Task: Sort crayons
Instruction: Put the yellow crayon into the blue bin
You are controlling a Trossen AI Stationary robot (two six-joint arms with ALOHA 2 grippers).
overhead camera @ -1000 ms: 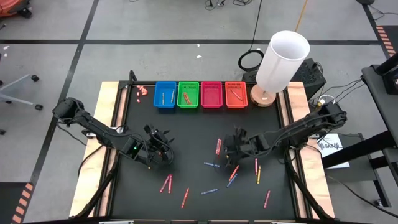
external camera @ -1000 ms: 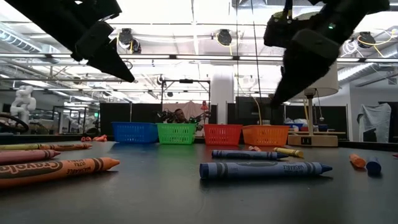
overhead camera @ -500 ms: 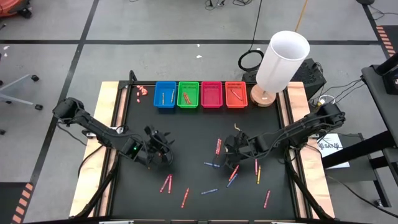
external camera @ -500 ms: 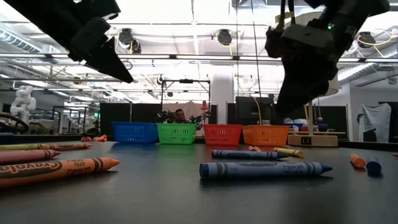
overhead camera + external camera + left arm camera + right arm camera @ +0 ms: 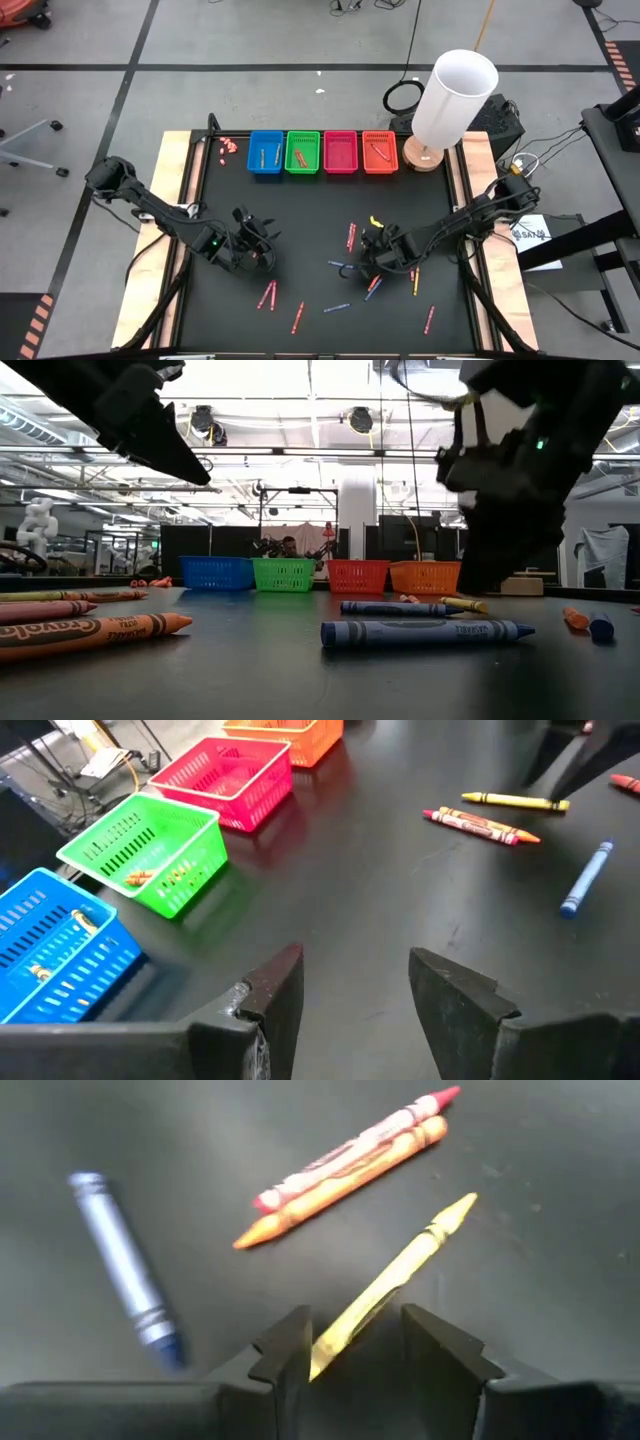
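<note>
right gripper: my fingers part-open astride the yellow crayon, contact unclear | arm low over mid-table mat beside red and orange crayons | left gripper open, hovering, empty

Black bench, four baskets along far edge, lamp at corner; crayons scattered loose, pinkish bits beside baskets
</note>
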